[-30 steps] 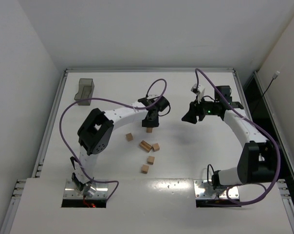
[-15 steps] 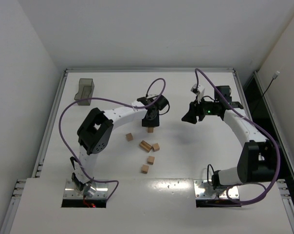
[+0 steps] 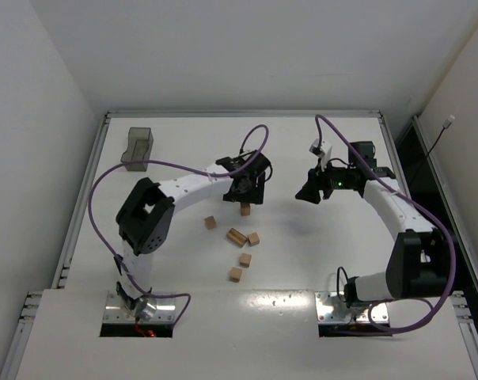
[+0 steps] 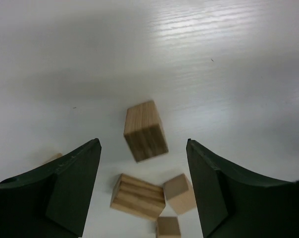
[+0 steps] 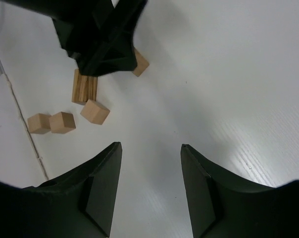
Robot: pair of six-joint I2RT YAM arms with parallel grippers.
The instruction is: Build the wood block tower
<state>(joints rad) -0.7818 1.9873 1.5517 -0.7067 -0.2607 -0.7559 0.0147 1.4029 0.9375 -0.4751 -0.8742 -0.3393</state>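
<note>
Left tool [image 4: 142, 145] is hovering jaws apart over one block [image 4: 145, 131] standing untouched on the desk [image 3: 318, 253], likely the tower base; right tool [image 5: 150, 147] is hanging apart, empty; next move is probably fetching one of the loose blocks [image 3: 244, 259] nearby.

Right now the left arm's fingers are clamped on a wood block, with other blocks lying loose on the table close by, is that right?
Not quite. The left fingers are open, not clamped: the left wrist view shows the wood block sitting on the table between them, touching neither. Other blocks do lie loose close by.
</note>
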